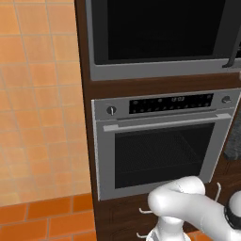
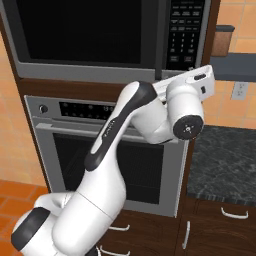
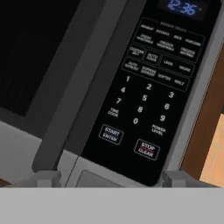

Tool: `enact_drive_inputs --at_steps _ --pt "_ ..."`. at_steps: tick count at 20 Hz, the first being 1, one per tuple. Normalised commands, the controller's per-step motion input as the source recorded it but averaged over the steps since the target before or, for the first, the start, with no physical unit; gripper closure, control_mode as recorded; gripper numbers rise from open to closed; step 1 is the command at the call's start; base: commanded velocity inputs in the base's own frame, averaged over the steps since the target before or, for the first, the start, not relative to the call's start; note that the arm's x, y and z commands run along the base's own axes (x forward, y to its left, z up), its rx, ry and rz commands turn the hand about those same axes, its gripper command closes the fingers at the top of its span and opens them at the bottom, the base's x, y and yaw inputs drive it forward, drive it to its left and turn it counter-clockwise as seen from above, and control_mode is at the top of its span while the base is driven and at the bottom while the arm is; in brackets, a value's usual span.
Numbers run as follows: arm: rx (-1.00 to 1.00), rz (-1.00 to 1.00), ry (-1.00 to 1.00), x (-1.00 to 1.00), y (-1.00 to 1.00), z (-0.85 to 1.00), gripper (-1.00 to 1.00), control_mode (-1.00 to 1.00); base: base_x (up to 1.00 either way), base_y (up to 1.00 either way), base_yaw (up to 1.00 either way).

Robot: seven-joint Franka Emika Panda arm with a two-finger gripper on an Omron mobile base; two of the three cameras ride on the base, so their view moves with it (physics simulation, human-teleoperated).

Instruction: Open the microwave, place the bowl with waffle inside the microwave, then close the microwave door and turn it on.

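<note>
silver oven (image 1: 160, 141), orange tiled wall (image 1: 37, 94), dark countertop (image 2: 225, 160)

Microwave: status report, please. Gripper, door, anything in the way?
Gripper open, fingertips low before the keypad. Microwave door shut, handle untouched. Nothing between gripper and microwave.

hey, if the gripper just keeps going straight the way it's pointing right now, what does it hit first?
Most likely the microwave's front: the gripper, jaws open, faces the lower edge of the control panel beside the door handle, near the start button. How far off it stands is unclear.
</note>
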Motion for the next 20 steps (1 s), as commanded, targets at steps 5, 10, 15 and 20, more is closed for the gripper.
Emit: enact_drive_inputs --at_steps 5,10,15,20 --pt "-0.07 0.01 -0.15 0.01 -0.08 0.10 1.00 -1.00 0.00 0.00 0.00" --pt "-0.09 0.00 -0.05 0.05 0.04 0.00 1.00 -1.00 0.00 0.00 0.00" --pt "-0.15 0.00 0.01 0.08 0.11 0.07 1.00 -1.00 0.00 0.00 0.00" --pt "-0.13 0.00 0.00 0.01 0.10 0.03 1.00 -1.00 0.00 0.00 0.00"
